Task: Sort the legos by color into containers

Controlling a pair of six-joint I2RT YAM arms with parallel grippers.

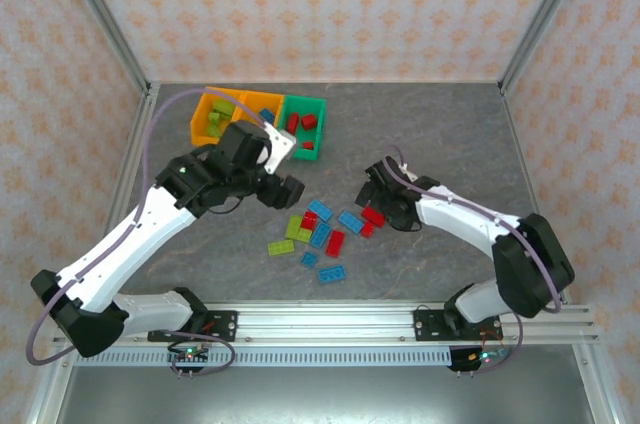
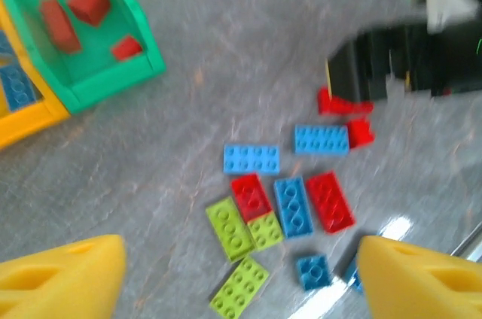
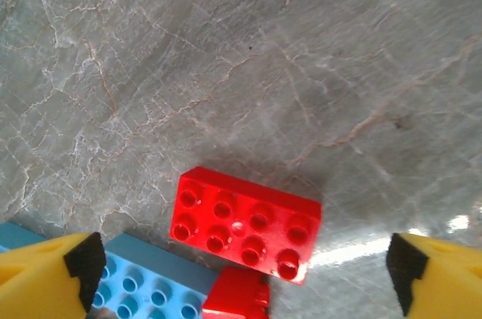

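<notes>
Yellow fingers (image 3: 38, 277) of the right gripper (image 3: 241, 255) are spread wide, empty, over a red brick (image 3: 245, 223) on the tabletop (image 3: 226, 71). The left gripper (image 2: 241, 255) is likewise wide open, empty, above scattered bricks (image 2: 292, 206); blurred, the green bin (image 2: 147, 59) is cut off at the frame edge.

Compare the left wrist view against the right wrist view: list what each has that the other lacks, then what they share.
Left wrist: the green bin holding red bricks, an orange bin, lime bricks. Right wrist: all eight studs of a red brick. Both: that red brick, the light blue brick beside it, the grey table.
</notes>
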